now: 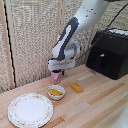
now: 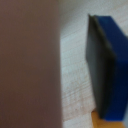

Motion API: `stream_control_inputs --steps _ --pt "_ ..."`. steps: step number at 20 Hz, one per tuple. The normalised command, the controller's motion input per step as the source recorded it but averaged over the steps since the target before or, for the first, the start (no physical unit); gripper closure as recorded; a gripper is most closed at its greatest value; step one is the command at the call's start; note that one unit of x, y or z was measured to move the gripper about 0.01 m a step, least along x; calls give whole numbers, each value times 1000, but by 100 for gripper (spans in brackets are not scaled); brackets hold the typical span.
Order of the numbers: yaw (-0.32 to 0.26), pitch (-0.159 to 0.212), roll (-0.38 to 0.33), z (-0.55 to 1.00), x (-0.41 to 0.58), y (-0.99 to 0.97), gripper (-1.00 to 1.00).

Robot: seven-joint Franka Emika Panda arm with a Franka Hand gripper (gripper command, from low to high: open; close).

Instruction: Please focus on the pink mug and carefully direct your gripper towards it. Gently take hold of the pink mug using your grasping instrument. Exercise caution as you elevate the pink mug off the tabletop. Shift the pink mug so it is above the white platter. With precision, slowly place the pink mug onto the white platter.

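Pink mug (image 1: 55,77), white platter (image 1: 30,110) with speckled rim, blue-tipped white tool (image 1: 56,71), pale wooden table (image 1: 95,102).

White rounded arm (image 1: 75,27) with dark joint bands and black cable; hand (image 1: 56,73) has blue-tipped dark fingers (image 2: 107,70).

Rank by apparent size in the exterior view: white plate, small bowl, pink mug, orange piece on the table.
1. White plate, clearly largest.
2. Small bowl and pink mug: look about alike, and the gripper hides the mug's top, so no ranking.
3. Orange piece, smallest.
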Motion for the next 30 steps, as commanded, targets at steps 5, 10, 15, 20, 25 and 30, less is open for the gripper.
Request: stream_control_inputs --steps 5,10,15,20,25,30 --pt "-51 0 87 114 0 1 100" --pt "-56 0 115 746 0 0 100" --pt "-29 0 108 873 20 55 100" --pt "0 1 120 842 3 152 100" --pt "-2 1 137 770 -115 432 100" --pt "3 9 153 663 -251 651 100"
